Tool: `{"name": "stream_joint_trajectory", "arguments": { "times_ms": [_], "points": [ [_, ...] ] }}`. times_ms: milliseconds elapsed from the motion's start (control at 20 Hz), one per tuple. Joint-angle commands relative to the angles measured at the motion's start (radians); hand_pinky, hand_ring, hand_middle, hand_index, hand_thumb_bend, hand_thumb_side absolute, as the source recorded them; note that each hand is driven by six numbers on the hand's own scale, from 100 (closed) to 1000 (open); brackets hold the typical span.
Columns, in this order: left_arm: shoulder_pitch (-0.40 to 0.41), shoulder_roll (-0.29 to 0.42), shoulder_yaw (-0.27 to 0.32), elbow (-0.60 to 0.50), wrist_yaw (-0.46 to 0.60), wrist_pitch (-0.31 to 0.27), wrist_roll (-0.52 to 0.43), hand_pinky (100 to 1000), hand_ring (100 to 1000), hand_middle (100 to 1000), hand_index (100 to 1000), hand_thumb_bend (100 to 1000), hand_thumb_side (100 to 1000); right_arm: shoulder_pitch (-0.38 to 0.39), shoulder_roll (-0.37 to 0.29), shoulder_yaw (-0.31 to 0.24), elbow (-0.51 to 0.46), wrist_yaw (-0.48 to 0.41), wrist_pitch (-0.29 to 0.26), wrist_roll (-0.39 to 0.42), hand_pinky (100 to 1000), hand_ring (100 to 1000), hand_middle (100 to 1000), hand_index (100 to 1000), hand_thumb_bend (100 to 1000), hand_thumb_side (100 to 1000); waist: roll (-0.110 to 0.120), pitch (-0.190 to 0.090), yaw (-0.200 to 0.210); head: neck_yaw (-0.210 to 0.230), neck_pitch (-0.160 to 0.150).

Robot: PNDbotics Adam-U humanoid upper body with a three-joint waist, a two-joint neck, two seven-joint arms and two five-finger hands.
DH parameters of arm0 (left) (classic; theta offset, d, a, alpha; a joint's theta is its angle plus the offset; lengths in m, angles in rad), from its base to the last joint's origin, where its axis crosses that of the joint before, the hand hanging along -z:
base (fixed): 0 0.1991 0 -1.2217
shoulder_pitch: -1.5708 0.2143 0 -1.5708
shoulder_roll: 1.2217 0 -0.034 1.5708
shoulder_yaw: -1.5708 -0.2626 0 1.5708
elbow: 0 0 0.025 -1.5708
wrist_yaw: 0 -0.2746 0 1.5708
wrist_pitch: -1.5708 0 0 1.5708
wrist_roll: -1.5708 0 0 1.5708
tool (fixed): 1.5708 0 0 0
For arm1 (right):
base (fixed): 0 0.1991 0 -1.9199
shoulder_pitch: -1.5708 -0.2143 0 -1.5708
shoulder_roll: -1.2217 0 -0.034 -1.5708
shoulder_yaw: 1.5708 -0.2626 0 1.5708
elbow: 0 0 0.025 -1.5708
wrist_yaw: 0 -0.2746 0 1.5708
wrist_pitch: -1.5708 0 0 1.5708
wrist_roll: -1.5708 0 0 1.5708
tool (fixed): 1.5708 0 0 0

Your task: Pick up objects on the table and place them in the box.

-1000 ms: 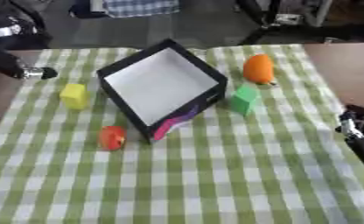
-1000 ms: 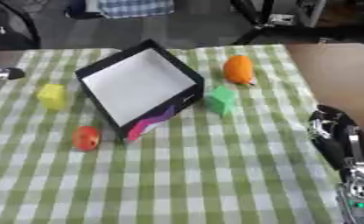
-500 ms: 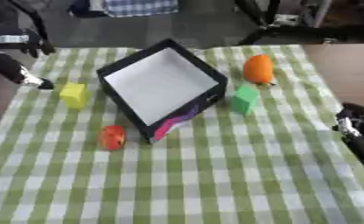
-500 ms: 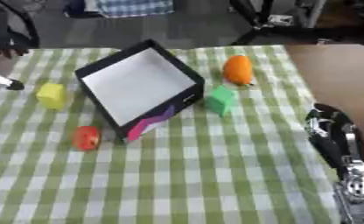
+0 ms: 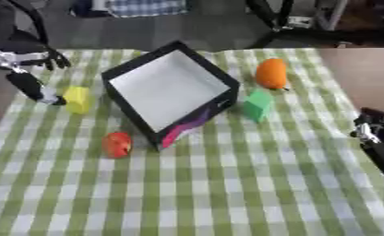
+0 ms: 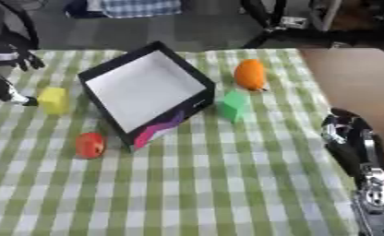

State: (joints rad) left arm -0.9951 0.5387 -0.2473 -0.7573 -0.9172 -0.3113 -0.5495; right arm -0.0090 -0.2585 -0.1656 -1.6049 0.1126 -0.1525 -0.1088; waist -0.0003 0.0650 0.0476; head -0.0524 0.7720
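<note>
A black box (image 5: 169,91) with a white inside stands tilted at the middle of the checked cloth. A yellow block (image 5: 77,99) lies left of it, a red fruit (image 5: 117,144) in front of it, a green block (image 5: 258,105) and an orange fruit (image 5: 270,73) to its right. My left hand (image 5: 27,72) hovers at the far left with fingers spread, one fingertip close beside the yellow block. My right hand (image 6: 353,146) hovers at the right edge, fingers relaxed, holding nothing.
The green-and-white checked cloth (image 5: 227,184) covers the table; bare brown table (image 5: 365,73) shows at the right. A pink and purple thing (image 5: 187,126) shows at the box's lower edge. Chairs and dark frames stand beyond the far edge.
My left hand has come down and to the right from the far left corner toward the yellow block. The right hand has stayed where it was.
</note>
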Motion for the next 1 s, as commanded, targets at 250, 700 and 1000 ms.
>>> {"name": "stream_joint_trajectory", "arguments": {
  "times_ms": [250, 700, 1000],
  "points": [
    [-0.027, -0.026, 0.031, 0.046, -0.137, -0.004, 0.075, 824, 781, 783, 891, 514, 268, -0.013, -0.010, 0.000, -0.010, -0.007, 0.000, 0.002, 779, 541, 603, 783, 100, 544, -0.015, -0.005, -0.007, 0.009, -0.002],
    [-0.014, -0.063, 0.087, 0.092, -0.303, 0.006, 0.171, 814, 767, 764, 873, 447, 199, -0.016, -0.006, 0.002, -0.010, -0.009, -0.001, 0.004, 779, 541, 603, 783, 100, 545, -0.018, 0.002, -0.014, 0.014, -0.002],
    [-0.004, -0.088, 0.127, 0.142, -0.413, 0.003, 0.231, 810, 761, 754, 869, 423, 215, -0.018, -0.004, 0.003, -0.010, -0.012, -0.002, 0.006, 779, 541, 603, 783, 100, 545, -0.021, 0.010, -0.022, 0.019, -0.002]
  ]
}}
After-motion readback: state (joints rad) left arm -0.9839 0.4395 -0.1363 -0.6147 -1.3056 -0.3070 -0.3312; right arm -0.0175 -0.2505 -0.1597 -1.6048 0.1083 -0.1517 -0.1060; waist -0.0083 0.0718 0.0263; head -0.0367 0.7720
